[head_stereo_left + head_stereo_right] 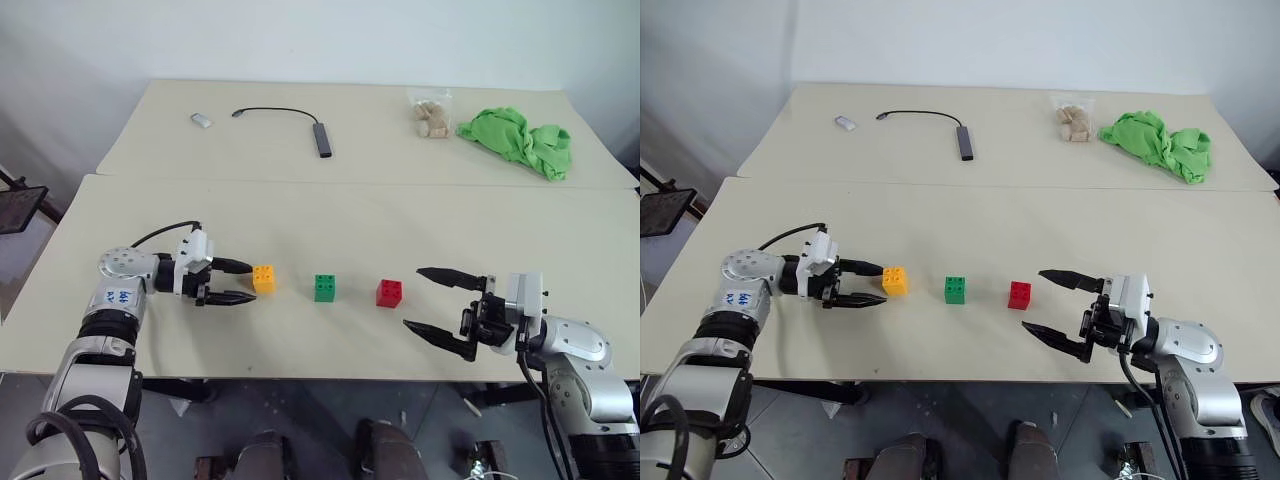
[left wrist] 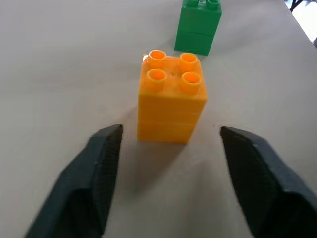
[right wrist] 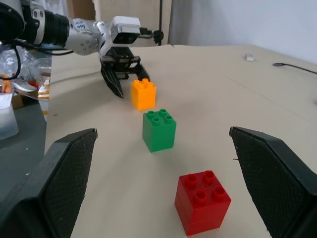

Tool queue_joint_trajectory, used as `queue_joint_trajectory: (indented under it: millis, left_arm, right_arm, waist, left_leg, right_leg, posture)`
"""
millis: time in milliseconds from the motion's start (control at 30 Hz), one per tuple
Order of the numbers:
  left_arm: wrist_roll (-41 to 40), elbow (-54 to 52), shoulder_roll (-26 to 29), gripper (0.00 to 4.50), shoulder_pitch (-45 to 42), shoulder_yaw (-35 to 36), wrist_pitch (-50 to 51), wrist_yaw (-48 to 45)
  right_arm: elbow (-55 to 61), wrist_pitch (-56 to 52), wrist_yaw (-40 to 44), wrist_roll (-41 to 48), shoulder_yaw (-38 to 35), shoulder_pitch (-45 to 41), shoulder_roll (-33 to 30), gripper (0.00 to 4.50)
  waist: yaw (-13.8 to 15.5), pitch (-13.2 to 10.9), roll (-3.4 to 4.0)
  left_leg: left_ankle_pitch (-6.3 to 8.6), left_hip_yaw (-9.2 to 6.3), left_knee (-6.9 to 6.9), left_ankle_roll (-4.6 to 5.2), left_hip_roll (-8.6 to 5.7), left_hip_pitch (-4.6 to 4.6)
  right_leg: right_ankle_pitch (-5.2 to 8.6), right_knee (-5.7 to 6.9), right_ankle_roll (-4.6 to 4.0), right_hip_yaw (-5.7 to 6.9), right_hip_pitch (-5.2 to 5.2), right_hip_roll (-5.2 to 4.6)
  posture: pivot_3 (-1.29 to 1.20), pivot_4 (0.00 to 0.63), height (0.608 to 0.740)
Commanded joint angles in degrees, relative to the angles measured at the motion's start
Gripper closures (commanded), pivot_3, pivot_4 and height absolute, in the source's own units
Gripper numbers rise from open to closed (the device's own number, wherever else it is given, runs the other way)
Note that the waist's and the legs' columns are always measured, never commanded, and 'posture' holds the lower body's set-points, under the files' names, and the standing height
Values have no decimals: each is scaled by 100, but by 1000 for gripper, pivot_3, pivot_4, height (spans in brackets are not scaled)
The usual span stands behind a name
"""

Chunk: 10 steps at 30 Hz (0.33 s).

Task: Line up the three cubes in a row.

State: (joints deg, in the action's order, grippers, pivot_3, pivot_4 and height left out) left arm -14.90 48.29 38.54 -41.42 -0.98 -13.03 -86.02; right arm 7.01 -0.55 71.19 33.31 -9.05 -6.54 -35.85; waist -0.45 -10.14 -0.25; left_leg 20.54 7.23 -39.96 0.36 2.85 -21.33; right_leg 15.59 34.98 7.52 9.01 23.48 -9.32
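Three studded cubes stand in a row on the near table: yellow-orange cube [image 1: 264,279], green cube [image 1: 325,288], red cube [image 1: 390,293], with small gaps between them. My left gripper [image 1: 250,282] lies level just left of the yellow-orange cube [image 2: 171,101] and is open. Its fingers [image 2: 99,163] stop short of the cube and do not touch it. To the right of the red cube [image 3: 202,201], my right gripper [image 1: 413,297] is open wide and empty, pointing along the row. The right wrist view looks down the whole line to the left gripper [image 3: 119,79].
On the far table lie a black cable with a hub [image 1: 322,138], a small grey object [image 1: 202,120], a clear bag of beige wooden pieces [image 1: 431,114] and a crumpled green cloth [image 1: 518,140]. The near table's front edge [image 1: 300,376] runs just below the grippers.
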Motion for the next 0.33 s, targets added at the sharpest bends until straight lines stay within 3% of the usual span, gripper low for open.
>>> queue_joint_trajectory:
  millis: [33, 200, 333]
  left_arm:
    - [-390, -965, 475, 246, 370, 517, 227, -54]
    - [-932, -2419, 1021, 246, 1208, 1011, 1100, -22]
    - [-1013, -2771, 1012, 246, 1365, 1274, 1134, 342]
  right_arm:
    - [-129, -209, 519, 174, -225, -332, -607, 0]
    - [-494, -411, 1192, 186, -163, -789, -1250, 0]
    - [-809, -239, 1349, 68, -68, -885, -1171, 0]
  waist:
    - [-1, 0, 1]
    - [8, -3, 5]
    - [79, -3, 4]
  left_leg:
    - [0, -3, -1, 0, 1, 0]
    - [0, -7, 2, 0, 5, 1]
    - [0, -11, -9, 0, 2, 1]
  right_leg:
    - [0, 2, 0, 2, -1, 0]
    - [0, 4, 0, 4, 2, 0]
    - [0, 2, 0, 5, -8, -2]
  posture:
    - [0, 150, 740]
    - [0, 150, 740]
    - [0, 150, 740]
